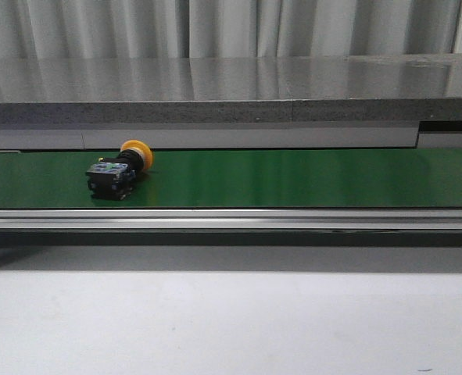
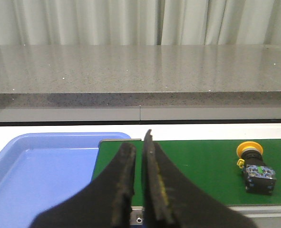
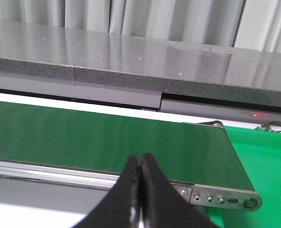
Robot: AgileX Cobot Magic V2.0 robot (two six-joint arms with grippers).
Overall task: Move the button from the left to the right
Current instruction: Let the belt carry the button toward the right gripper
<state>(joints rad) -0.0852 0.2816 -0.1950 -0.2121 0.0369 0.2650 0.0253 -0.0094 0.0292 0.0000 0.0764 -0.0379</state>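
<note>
The button lies on its side on the green conveyor belt, left of the middle, its yellow-orange cap towards the back and its black body towards the front. It also shows in the left wrist view, on the belt well to one side of my left gripper. That gripper hovers over the belt's end with its fingers almost together and nothing between them. My right gripper is shut and empty above the belt's near rail, with no button in its view. Neither gripper shows in the front view.
A blue tray sits just past the belt's left end. A grey stone counter runs along behind the belt. The belt's right end has a metal bracket, with a bright green surface beyond it.
</note>
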